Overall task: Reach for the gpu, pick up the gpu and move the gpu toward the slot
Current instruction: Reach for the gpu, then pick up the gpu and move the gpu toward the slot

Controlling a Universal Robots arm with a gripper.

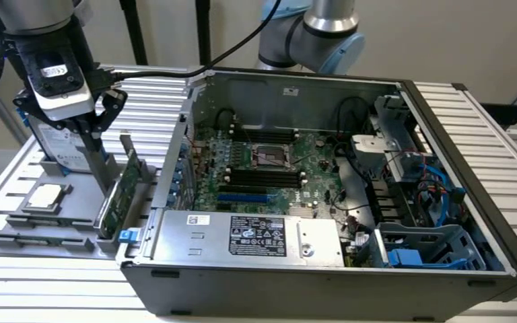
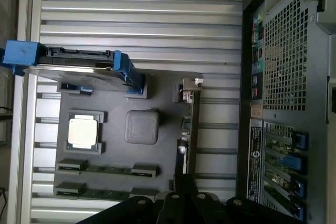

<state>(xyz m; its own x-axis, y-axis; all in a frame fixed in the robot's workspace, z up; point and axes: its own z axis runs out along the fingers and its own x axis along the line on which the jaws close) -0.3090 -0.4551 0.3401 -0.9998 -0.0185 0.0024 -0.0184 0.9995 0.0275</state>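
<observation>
The gpu [image 1: 119,192] stands on its long edge in a gray holder [image 1: 25,239], just beside the open computer case [image 1: 330,282] on the exterior view's left. It is a thin green card with a silver bracket at its upper end. From above, in the wrist view, it shows as little more than a dark line.

The reach looks close to finished, but nothing more. The card is not lifted, and no move toward the motherboard [image 1: 268,168] has begun. The gripper [image 2: 185,179] hangs over the holder, its tips near one end of the card. I cannot say whether they touch it. The fingers look drawn together with no gap I can make out, and nothing is held between them.

Further out on the same holder sit a hard drive [image 1: 56,151] with blue rails and a small square chip [image 1: 45,196].
</observation>
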